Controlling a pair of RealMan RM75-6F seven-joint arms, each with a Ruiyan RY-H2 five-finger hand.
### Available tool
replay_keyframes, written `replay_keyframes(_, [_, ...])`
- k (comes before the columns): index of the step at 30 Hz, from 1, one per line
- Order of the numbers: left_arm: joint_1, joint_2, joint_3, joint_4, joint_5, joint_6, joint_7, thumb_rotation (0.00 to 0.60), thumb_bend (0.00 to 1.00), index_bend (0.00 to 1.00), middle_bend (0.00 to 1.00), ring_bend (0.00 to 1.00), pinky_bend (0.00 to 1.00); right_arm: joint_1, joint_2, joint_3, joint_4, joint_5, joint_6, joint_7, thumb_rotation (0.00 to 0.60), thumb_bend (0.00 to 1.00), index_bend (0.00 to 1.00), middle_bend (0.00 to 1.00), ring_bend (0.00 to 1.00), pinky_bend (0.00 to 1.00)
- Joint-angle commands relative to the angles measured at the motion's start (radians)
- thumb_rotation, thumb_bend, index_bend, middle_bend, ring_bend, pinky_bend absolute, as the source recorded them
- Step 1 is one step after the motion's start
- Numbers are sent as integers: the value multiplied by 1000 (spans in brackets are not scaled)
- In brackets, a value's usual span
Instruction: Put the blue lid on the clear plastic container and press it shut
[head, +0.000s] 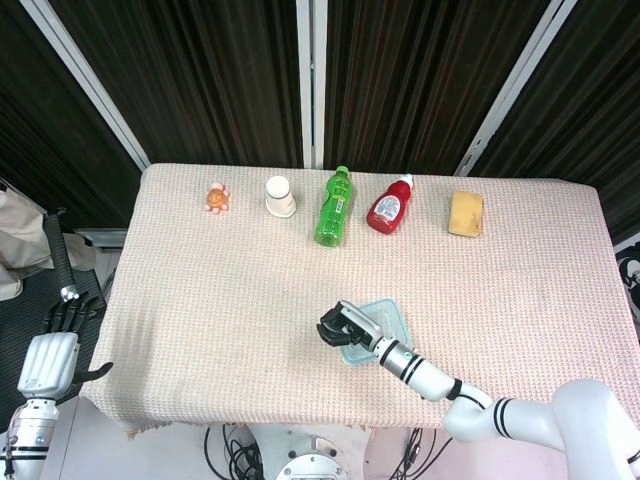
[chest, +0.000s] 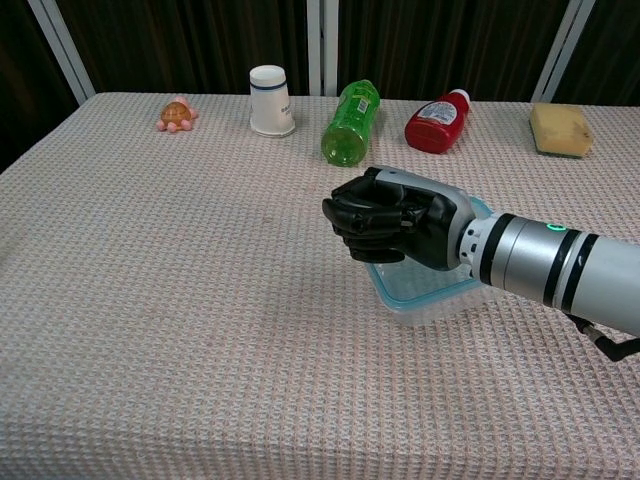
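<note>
Blue-rimmed clear plastic container (chest: 425, 290), lid seemingly seated, sits at the tabletop's (head: 200, 300) five o'clock under the curled, empty right hand (chest: 390, 220), which hovers above it without pressing.

right hand (chest: 395, 225): black | forearm: silver, black bands, green light | left hand (head: 60, 322): black, silver-grey wrist casing

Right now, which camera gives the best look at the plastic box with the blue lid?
The head view. Looking down, it shows most of the box and its blue rim, with the right hand covering the far-left part and the forearm crossing the near side. In the chest view the hand blocks much of the box, leaving only its front wall and part of the rim.
</note>
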Motion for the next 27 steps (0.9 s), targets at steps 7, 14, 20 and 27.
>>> replay_keyframes(7, [1, 0, -2, 0, 1, 3, -1, 600, 56, 79, 4, 0, 0, -36, 53, -30, -48, -55, 108, -56, 600, 842, 1000, 1000, 1000, 1000])
replay_keyframes(14, [-2, 0, -7, -1, 6, 9, 3, 600, 56, 80, 5, 0, 0, -123, 139, -40, -113, -80, 280, -254, 600, 841, 1000, 1000, 1000, 1000])
replay_keyframes(20, [-3, 6, -20, 1, 1, 19, 3, 600, 56, 79, 5, 0, 0, -239, 258, -18, -176, -55, 448, -692, 600, 614, 855, 850, 838, 866])
replay_keyframes(27, [-6, 29, -42, -2, -18, 27, -1, 600, 55, 79, 4, 0, 0, -388, 449, 7, -329, 102, 554, -1302, 600, 111, 277, 334, 279, 266])
